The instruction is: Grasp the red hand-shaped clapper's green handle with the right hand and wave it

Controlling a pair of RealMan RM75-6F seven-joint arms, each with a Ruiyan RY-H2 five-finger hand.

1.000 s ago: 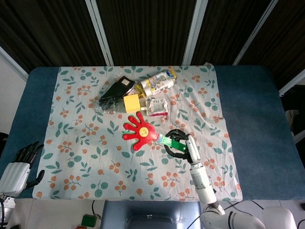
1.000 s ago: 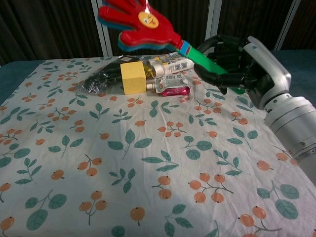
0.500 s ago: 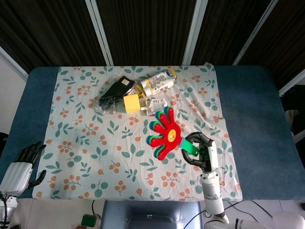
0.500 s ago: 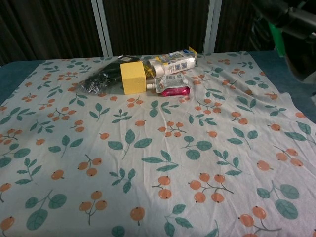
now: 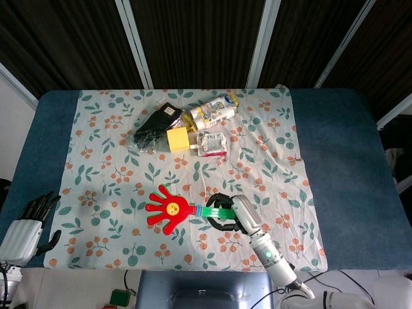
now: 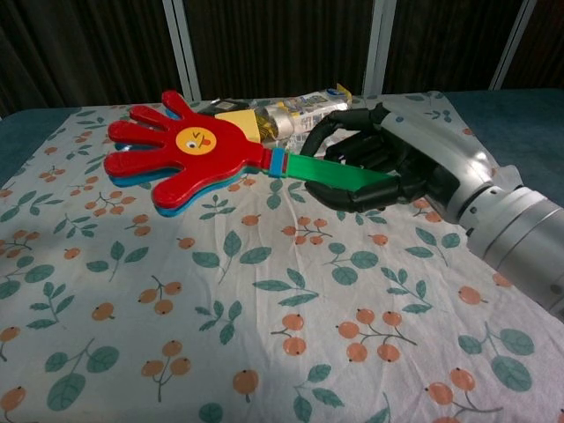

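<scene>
The red hand-shaped clapper (image 5: 166,207) (image 6: 185,150) with a yellow smiley face hangs in the air, its palm pointing left over the floral cloth. My right hand (image 5: 233,213) (image 6: 388,167) grips its green handle (image 5: 212,211) (image 6: 339,173), fingers wrapped around it. At the table's near left corner, off the cloth, my left hand (image 5: 31,219) stays with fingers apart, holding nothing; the chest view does not show it.
At the far middle of the floral cloth (image 5: 116,193) lie a black packet (image 5: 153,125), a yellow block (image 5: 177,139), a white and yellow bottle (image 5: 209,111) and a pink pouch (image 5: 211,143). Blue table (image 5: 341,167) shows on both sides.
The right hand has swung the clapper from pointing up and to the left down to nearly level, and the hand itself moved nearer and leftward.
</scene>
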